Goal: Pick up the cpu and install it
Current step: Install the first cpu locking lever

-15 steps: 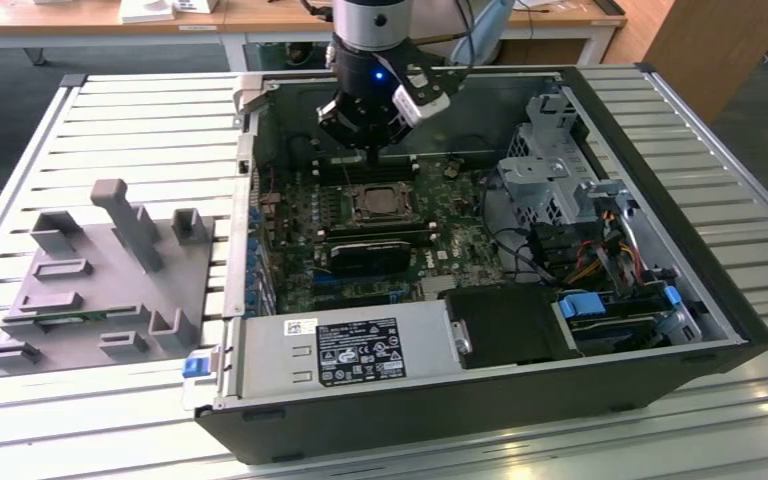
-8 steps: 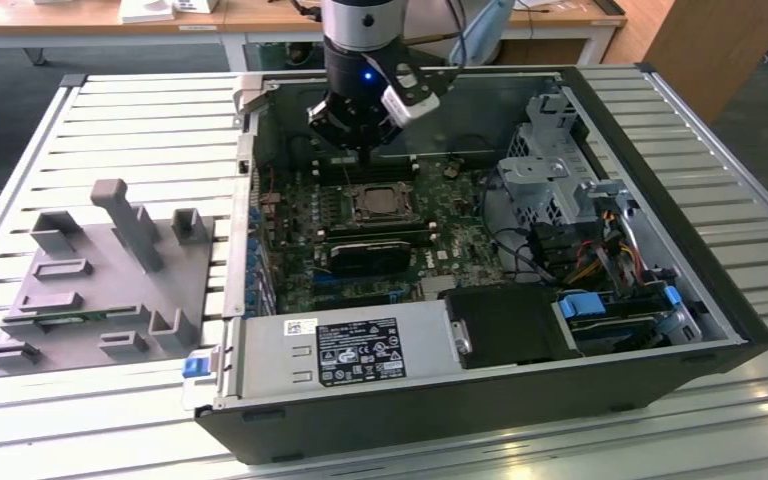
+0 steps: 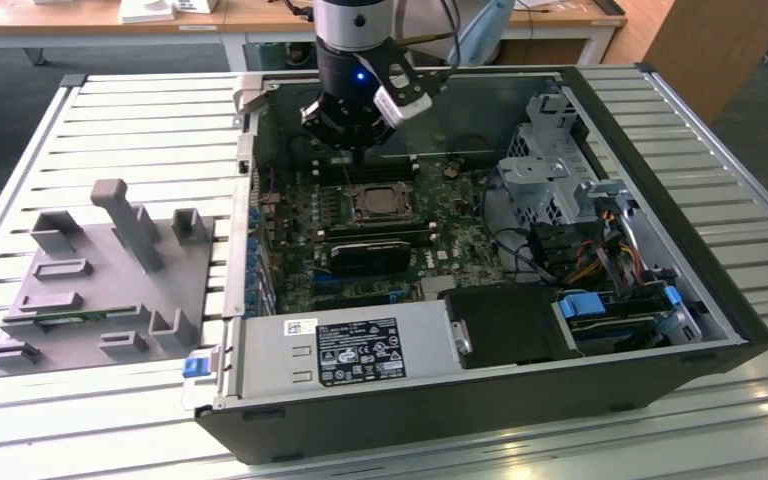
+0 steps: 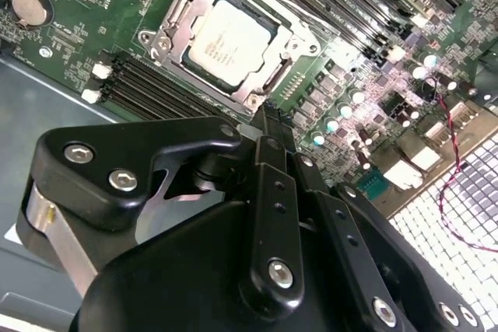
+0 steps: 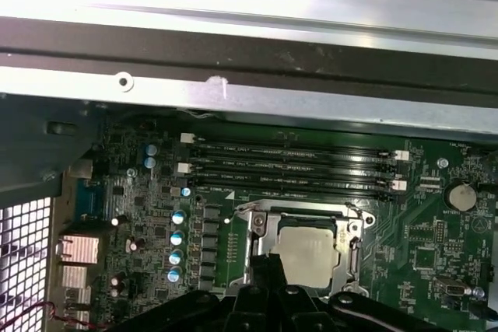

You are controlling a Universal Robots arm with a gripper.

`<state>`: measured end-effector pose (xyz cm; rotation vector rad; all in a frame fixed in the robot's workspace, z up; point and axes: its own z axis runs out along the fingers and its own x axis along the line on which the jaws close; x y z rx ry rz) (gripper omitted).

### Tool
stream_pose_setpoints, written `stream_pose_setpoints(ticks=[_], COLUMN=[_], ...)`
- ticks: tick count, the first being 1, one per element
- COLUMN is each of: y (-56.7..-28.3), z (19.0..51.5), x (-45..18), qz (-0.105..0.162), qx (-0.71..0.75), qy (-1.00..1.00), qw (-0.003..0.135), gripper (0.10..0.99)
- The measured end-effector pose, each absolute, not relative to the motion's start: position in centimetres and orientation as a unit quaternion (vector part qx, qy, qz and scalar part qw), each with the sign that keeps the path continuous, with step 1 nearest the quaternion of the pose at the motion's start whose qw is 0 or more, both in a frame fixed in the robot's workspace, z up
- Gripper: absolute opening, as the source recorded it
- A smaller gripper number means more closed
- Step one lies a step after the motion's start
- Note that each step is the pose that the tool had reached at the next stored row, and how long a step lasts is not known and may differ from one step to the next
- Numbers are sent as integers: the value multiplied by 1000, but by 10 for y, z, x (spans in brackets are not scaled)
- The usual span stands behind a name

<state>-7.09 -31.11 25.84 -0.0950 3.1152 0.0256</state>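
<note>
Cpu (image 4: 229,40) sits in motherboard socket (image 4: 268,87); gripper (image 4: 268,118) fingers together, empty.

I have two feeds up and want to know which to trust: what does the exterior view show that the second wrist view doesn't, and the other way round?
Exterior view alone: the whole open computer case on the slatted table, the grey holder blocks to the exterior view's left of the case, and the arm reaching down over the motherboard. Second wrist view alone: a close look at the socket frame around the cpu and a round coin battery. Both: the cpu sitting in its socket, and the gripper nearby, not touching it.
</note>
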Motion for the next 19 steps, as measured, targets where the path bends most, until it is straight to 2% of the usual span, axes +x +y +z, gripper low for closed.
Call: stream_pose_setpoints(ticks=[19], y=[-312], z=[257], x=[-100], qz=[8], qx=[-30], qy=[999], qw=[12], gripper=[106])
